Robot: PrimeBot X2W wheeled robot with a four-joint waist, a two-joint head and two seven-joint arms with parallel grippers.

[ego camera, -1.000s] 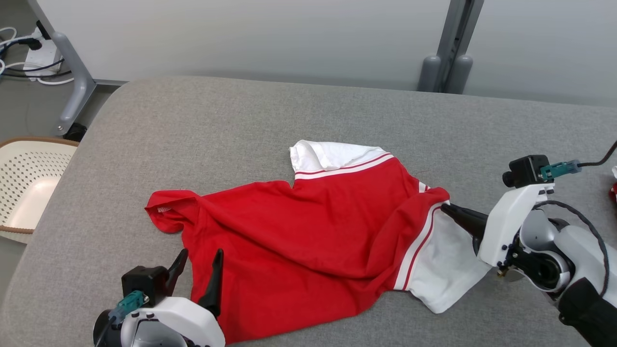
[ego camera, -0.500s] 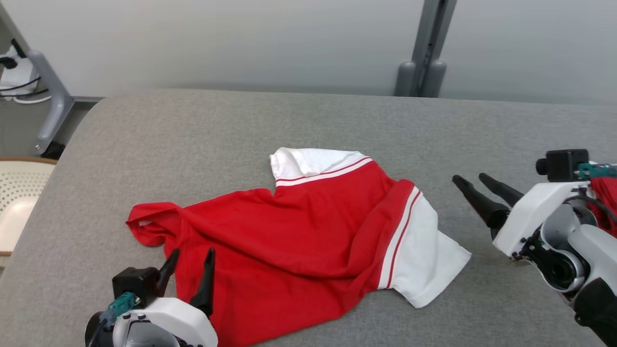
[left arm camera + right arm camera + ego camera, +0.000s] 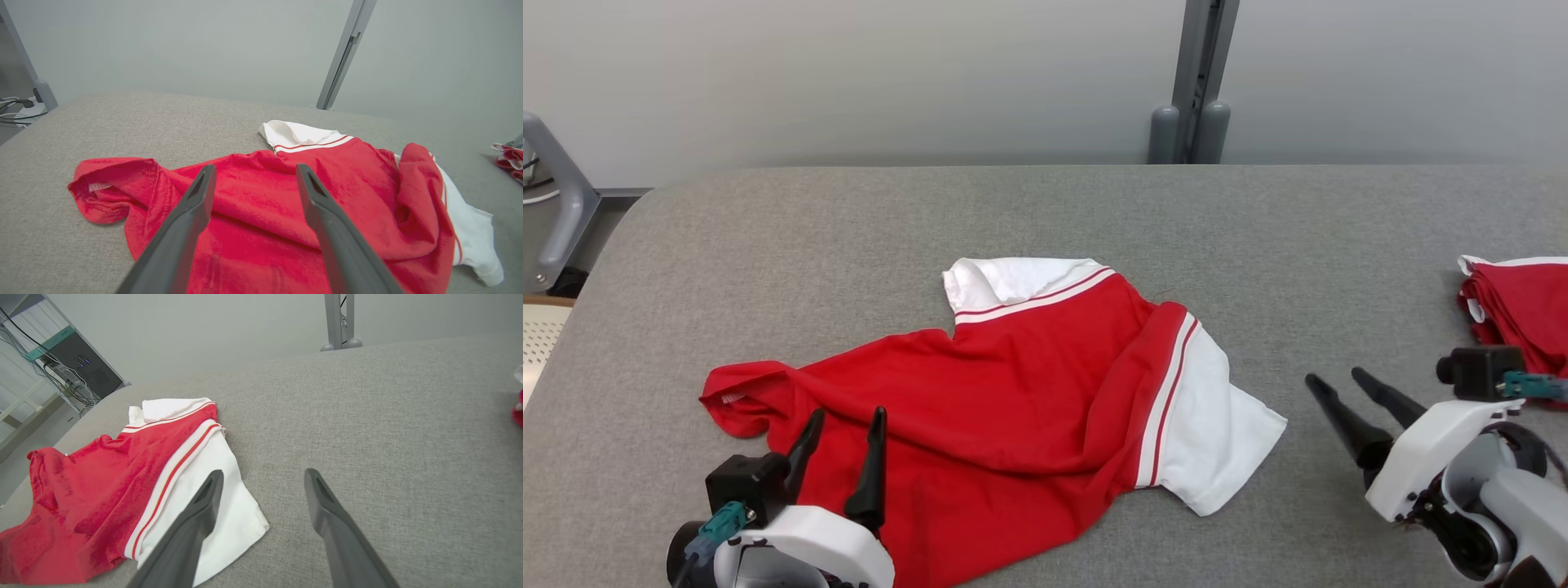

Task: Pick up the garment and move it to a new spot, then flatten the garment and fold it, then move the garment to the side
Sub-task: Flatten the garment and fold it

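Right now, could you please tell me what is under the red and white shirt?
The red and white shirt lies on the grey padded table, which shows around it. Anything beneath its rumpled folds is covered, so I cannot tell.

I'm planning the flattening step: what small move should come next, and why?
Probably ease the right claw to the edge of the white sleeve and pinch it: that claw stands open, apart from the shirt, which lies rumpled on the table.

Head view. The garment's (image 3: 1013, 408) near hem runs off the bottom edge, partly behind the left gripper (image 3: 847, 414). The right edge cuts a red-and-white cloth pile (image 3: 1515, 306), possibly folded shirts. The left edge cuts a perforated basket (image 3: 535, 343).
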